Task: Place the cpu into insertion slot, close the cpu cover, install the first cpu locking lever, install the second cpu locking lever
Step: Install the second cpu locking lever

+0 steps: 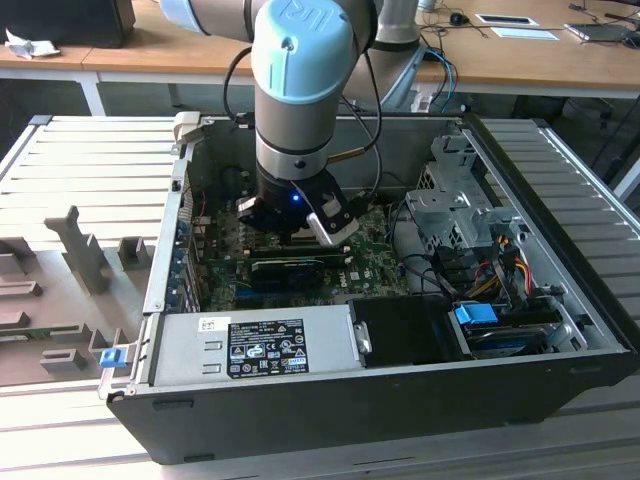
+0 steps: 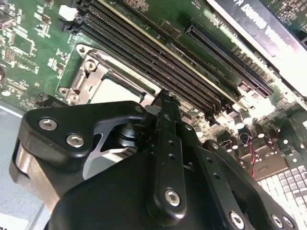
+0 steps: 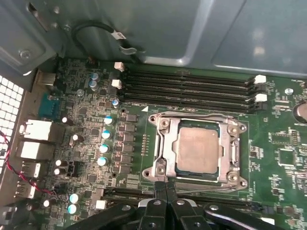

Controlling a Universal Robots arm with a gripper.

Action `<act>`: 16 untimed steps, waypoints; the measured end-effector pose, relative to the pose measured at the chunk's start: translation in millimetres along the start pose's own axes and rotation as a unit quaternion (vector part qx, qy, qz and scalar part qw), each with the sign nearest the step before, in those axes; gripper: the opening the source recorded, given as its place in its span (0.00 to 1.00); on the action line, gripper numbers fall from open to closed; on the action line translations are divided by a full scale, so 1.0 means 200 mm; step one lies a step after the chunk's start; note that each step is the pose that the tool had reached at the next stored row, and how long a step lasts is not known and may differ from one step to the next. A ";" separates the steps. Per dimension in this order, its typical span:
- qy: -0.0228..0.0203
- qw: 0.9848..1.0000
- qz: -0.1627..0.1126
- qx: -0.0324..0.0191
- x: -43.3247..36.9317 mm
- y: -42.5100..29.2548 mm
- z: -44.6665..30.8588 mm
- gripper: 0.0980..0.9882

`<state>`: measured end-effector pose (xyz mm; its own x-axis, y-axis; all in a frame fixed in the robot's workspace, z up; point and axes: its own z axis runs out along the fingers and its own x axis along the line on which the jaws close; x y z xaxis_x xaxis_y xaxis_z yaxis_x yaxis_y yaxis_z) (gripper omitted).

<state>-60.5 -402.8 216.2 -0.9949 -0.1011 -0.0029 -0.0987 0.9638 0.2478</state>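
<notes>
1. The cpu (image 3: 196, 150) already sits in the insertion slot (image 3: 228, 128) on the green board (image 3: 86, 96); in the first wrist view its dull metal top shows square and flat inside the socket, so I judge the placing step done.

2. The cpu cover (image 3: 162, 143) appears to be folded down around the chip, its silver frame lying flat on the socket with the chip showing through the window (that step looks done too).

3. The locking levers are harder to read. A thin metal rod (image 3: 211, 188) runs along the socket edge nearest the gripper, but whether it is hooked under its catch I cannot tell. I judge the lever steps to be what is left, or in hand.

4. The gripper (image 3: 165, 184) hangs low inside the open computer case (image 1: 560, 380), its fingers (image 3: 159, 194) pressed together with nothing between them, the tips at the socket's edge just beside that rod.

5. In the second wrist view the gripper (image 2: 165, 98) points at the socket corner next to the long black memory slots (image 2: 158, 52).
</notes>
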 end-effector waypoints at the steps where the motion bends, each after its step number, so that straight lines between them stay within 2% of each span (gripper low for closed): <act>1: 0.000 1.000 0.000 -0.001 0.006 -0.001 0.005 0.01; 2: -0.001 1.000 0.000 -0.006 0.011 -0.003 0.011 0.01; 4: -0.001 1.000 0.000 -0.010 0.014 -0.008 0.018 0.01; 7: -0.003 1.000 -0.001 -0.027 0.025 -0.035 0.027 0.01; 9: -0.004 0.999 -0.001 -0.041 0.035 -0.056 0.025 0.01; 11: -0.005 0.999 -0.001 -0.048 0.040 -0.071 0.027 0.01; 16: -0.006 0.998 -0.001 -0.057 0.050 -0.086 0.051 0.01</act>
<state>-68.9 -417.7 201.9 -0.9949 -0.0997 -0.0145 -0.0983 0.9290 0.3568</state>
